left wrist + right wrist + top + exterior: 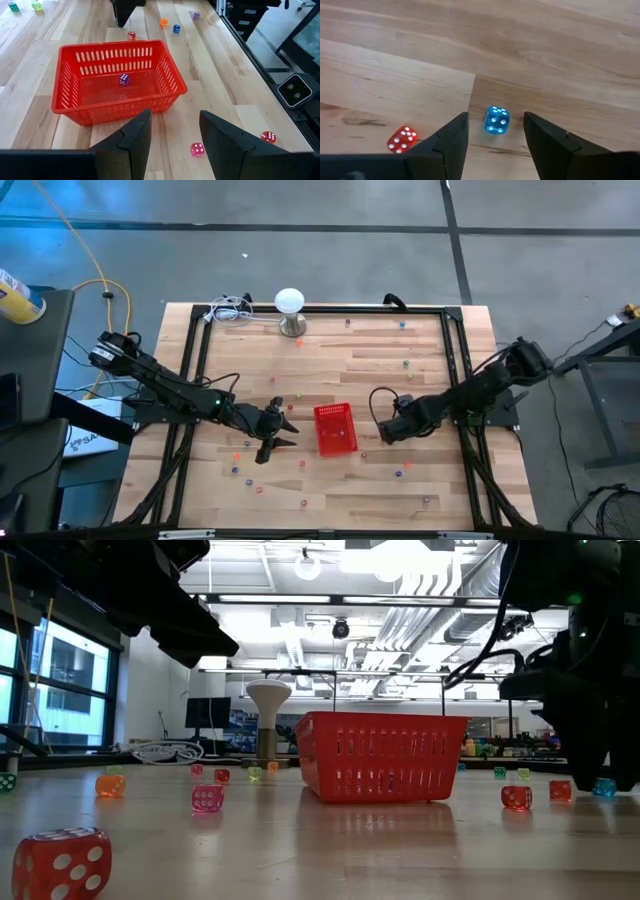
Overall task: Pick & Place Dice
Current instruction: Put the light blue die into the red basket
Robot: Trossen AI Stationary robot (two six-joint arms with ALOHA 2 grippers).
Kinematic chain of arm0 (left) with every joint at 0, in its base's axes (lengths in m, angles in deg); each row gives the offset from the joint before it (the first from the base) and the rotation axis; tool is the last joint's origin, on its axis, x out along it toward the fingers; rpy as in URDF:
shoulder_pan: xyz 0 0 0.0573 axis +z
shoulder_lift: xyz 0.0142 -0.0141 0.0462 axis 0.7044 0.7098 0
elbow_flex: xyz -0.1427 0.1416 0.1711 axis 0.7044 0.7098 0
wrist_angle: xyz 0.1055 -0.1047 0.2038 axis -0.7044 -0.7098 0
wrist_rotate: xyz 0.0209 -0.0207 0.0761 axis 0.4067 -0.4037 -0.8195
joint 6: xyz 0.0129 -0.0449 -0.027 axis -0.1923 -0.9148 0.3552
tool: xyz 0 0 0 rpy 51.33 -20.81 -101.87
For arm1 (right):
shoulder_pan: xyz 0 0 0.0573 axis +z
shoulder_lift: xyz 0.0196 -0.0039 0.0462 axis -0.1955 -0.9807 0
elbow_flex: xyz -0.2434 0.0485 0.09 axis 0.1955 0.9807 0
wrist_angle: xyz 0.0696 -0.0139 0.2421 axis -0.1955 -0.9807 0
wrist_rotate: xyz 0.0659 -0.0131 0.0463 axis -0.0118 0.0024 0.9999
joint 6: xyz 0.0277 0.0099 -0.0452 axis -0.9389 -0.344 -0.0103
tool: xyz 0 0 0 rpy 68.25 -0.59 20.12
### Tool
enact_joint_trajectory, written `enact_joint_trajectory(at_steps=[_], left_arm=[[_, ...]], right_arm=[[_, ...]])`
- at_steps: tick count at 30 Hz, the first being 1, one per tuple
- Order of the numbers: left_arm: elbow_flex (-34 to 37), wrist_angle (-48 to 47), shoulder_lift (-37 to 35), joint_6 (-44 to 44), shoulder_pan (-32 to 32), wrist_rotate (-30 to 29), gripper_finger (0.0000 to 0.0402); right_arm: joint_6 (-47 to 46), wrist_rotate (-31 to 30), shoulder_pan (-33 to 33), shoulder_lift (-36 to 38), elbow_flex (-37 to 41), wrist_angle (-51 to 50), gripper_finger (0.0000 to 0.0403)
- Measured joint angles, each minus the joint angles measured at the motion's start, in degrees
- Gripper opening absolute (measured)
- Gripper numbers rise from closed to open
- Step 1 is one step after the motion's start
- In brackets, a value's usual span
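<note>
A red basket [335, 428] stands in the middle of the table with one purple die [124, 79] inside it. Small dice in mixed colours lie loose on the wood around it. My left gripper [175, 114] hangs open just left of the basket [117, 80], above the table, holding nothing. My right gripper [495, 116] points down, right of the basket, open. Its two fingers stand on either side of a blue die [496, 120] that rests on the table, without touching it. A red die [402, 139] lies beside one finger.
A white dome lamp [290, 305] and a coiled white cable [230, 310] stand at the far edge. Black frame rails [455, 360] run along the table's sides. Pink [197, 149] and red [268, 136] dice lie near my left gripper; others lie toward the near edge [302, 502].
</note>
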State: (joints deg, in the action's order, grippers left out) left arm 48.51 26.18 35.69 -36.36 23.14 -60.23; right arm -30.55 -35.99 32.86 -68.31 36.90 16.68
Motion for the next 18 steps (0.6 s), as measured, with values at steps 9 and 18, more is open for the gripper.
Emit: enact_joint_trajectory(at_steps=[9, 18], left_arm=[[0.0, 0.0, 0.0, 0.0, 0.0, 0.0, 0.0162], [0.0, 0.0, 0.0, -0.1, 0.0, 0.0, 0.0162]], right_arm=[[1.5, -0.1, 0.0, -1.0, -0.2, 0.2, 0.0146], [3.9, -0.2, -0.2, -1.1, -0.1, 0.1, 0.0055]])
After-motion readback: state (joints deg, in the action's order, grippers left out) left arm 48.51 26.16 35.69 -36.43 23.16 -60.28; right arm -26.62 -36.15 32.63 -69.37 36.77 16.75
